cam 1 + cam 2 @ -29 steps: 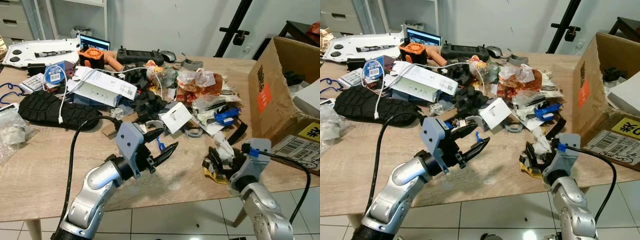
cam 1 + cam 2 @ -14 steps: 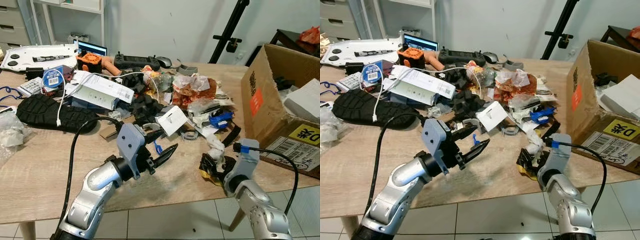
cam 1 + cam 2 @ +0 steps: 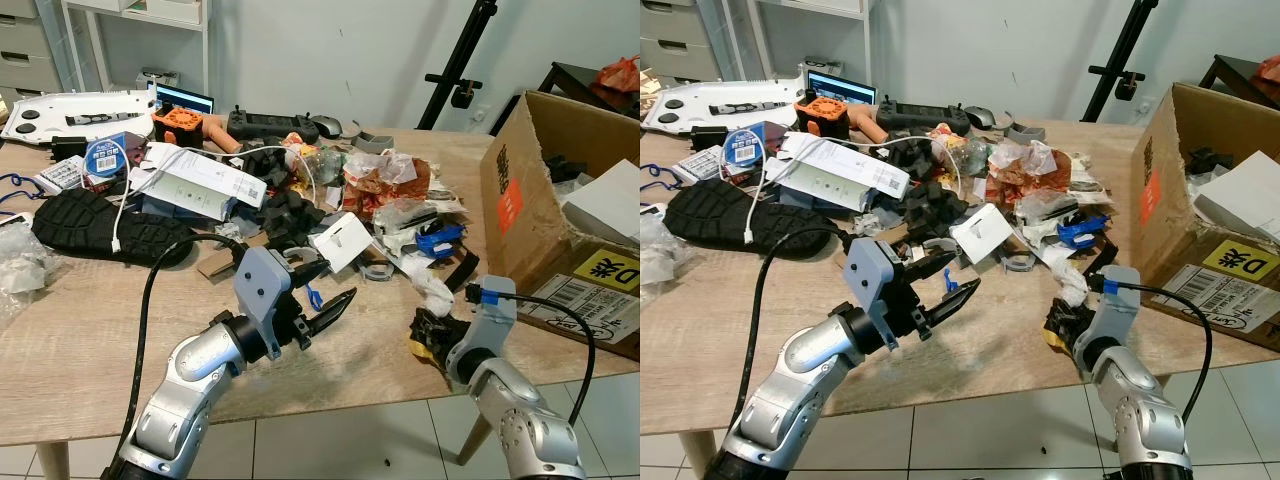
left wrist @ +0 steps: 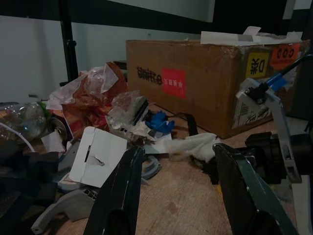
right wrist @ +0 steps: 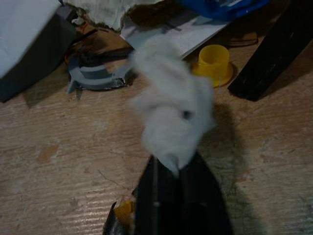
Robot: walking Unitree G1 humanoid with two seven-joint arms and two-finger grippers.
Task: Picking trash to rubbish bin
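A wooden desk [image 3: 90, 330] stands on a tiled floor, heaped with clutter across its middle and far side: a black shoe sole [image 3: 95, 222], papers, crumpled wrappers [image 3: 385, 180]. An open cardboard box [image 3: 540, 215] sits at the desk's right edge, probably serving as the bin. Near the front edge, beside that box, the right tool [image 5: 168, 188] is clenched on a white crumpled tissue [image 5: 171, 115], pinching its lower end so the wad stands clear of the wood, likely ready for lifting toward the box. The left tool [image 3: 325, 300] hovers released over the front-middle of the desk, fingers spread and aimed at the pile, seemingly lined up for the next piece.
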